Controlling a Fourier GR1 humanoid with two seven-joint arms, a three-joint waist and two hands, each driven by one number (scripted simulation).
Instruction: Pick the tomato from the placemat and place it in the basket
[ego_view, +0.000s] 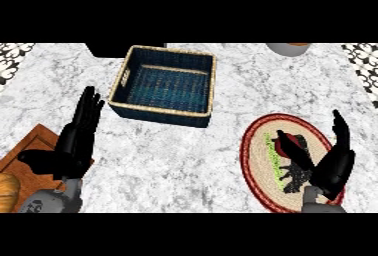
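Dark blue woven basket (165, 86) with a tan rim, standing upright on the white marble counter (184, 155), taken here as the landmark. Nothing visible inside it.

Below and to the right of the basket, well apart from it: round woven placemat (260, 150) with a red border, lying flat. On the placemat: the tomato (289, 143), only a strip of red showing, largely hidden behind black fingers; a patch of green just left of it.

Right hand (334, 165) over the placemat, far right of the basket and lower. Fingers straight and pointing up toward the far edge, thumb (293, 146) spread leftward across the tomato. Spread wide, not closed round the tomato; actual contact with it not clear from this view.

Left hand (74, 142) just left of the basket and slightly below its near corner, apart from the wall. Fingers straight, pointing up along the basket's left side, holding nothing.

Brown wooden board (29, 150) below and left of the basket, partly under the left hand. Golden bread loaf (7, 192) at the lower left edge, on the board. Grey round vessel (288, 48) at the top edge, right of the basket, cut off by the view.
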